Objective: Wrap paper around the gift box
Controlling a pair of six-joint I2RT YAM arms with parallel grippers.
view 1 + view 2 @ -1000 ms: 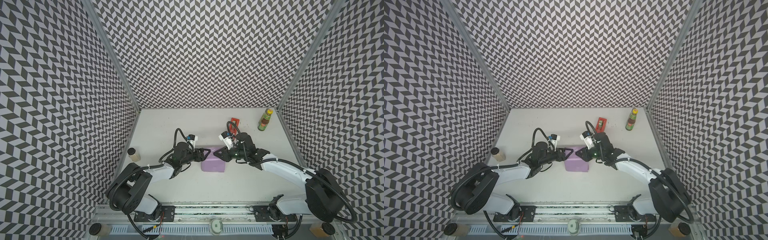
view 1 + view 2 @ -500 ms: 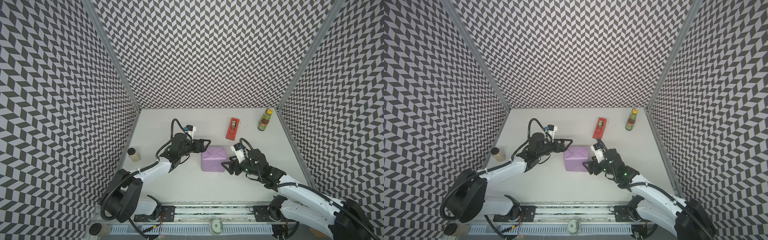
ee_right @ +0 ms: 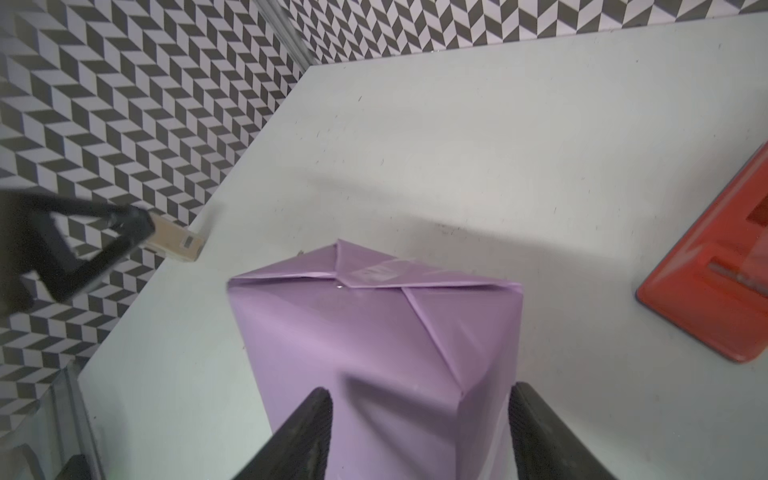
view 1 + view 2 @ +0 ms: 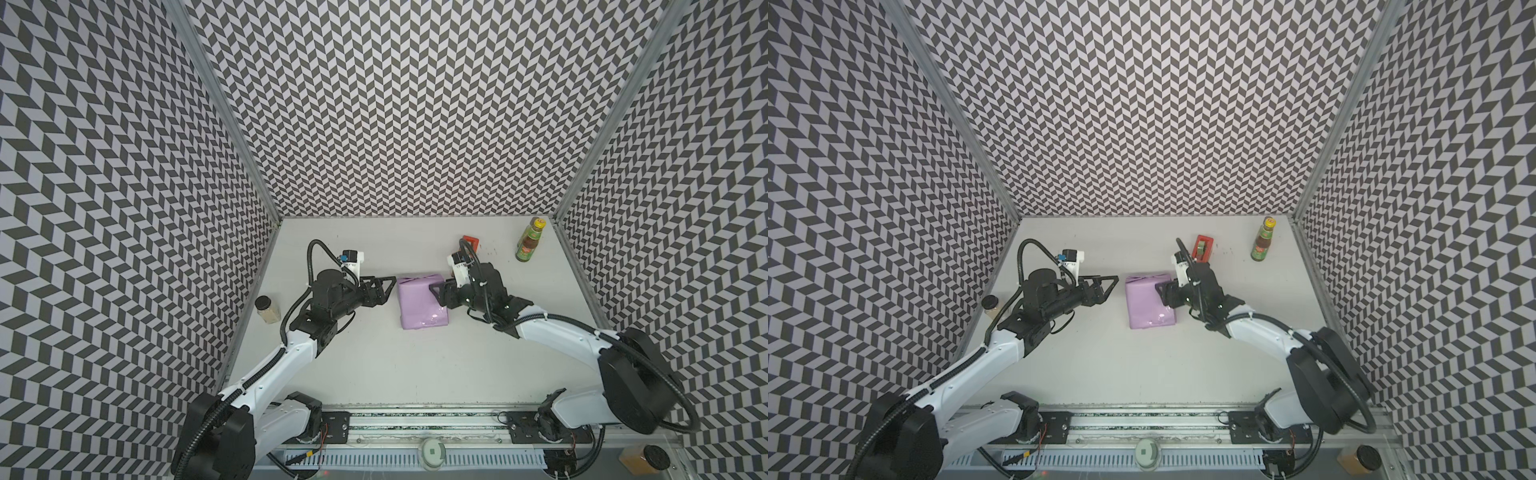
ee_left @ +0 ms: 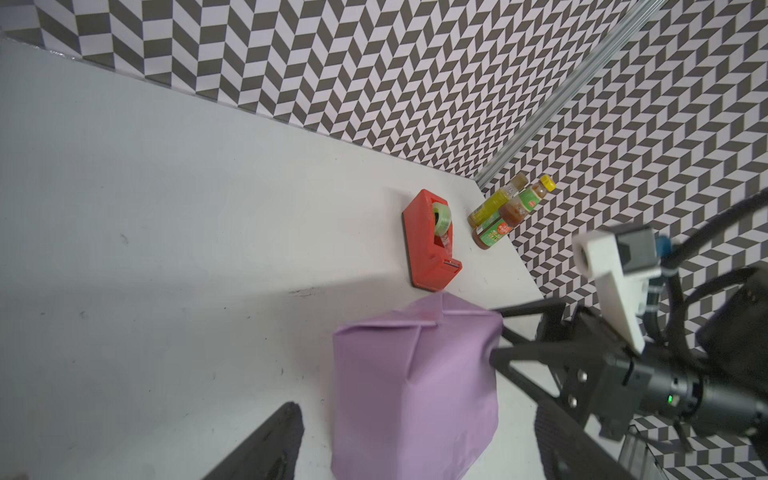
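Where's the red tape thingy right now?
In a top view, the red tape dispenser sits toward the back right of the table, behind and right of the purple-wrapped gift box, with the sauce bottle to its right.

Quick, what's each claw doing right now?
Left gripper: open, empty, beside the wrapped gift box.
Right gripper: open, at the gift box's edge, not clamped.

Wide bare desk toward arm bases, also far-left strip to back wall. Mid-desk blocked by paper-wrapped gift box, left claw just beside one flank, right claw at opp. one. Red tape dispenser near behind; sauce bottle far-right corner; jar by left wall.
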